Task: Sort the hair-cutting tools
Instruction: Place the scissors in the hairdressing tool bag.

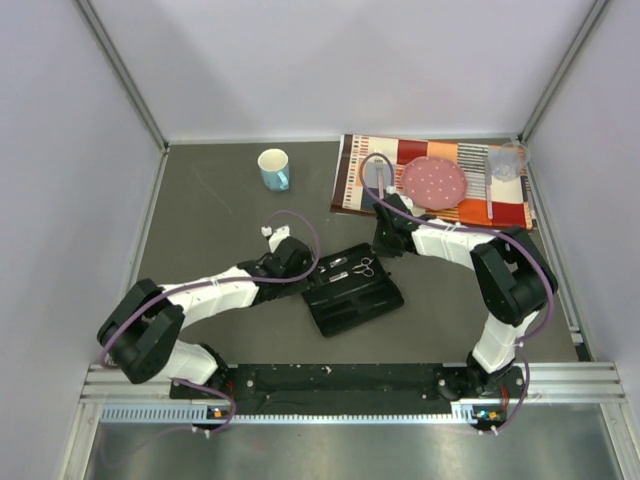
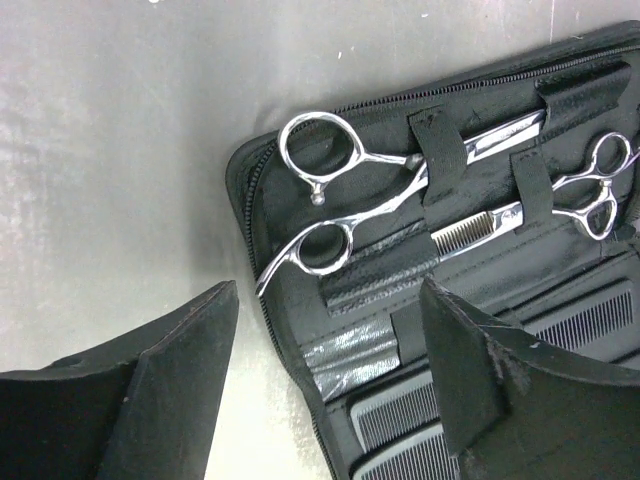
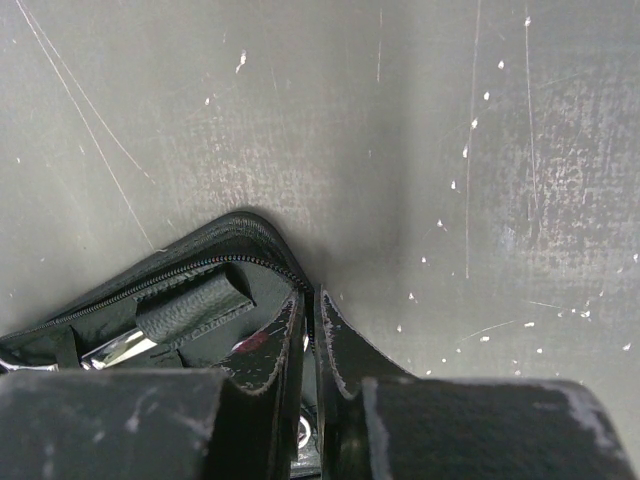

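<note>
2 silver scissors, 1 plain pair (image 2: 385,180) and 1 toothed pair (image 2: 470,232), lie side by side under elastic straps in an open black zip case (image 2: 262,215). A black comb (image 2: 395,420) sits in a pocket of the same case. The case lies mid-counter (image 1: 220,200), towards the near edge. The left jaws hang wide apart over the case's end, holding nothing. The right jaws are pinched on its far corner rim. A mug (image 1: 274,168) and a striped mat (image 1: 350,175) sit near the far edge.

Soft, even light; mild glare.
</note>
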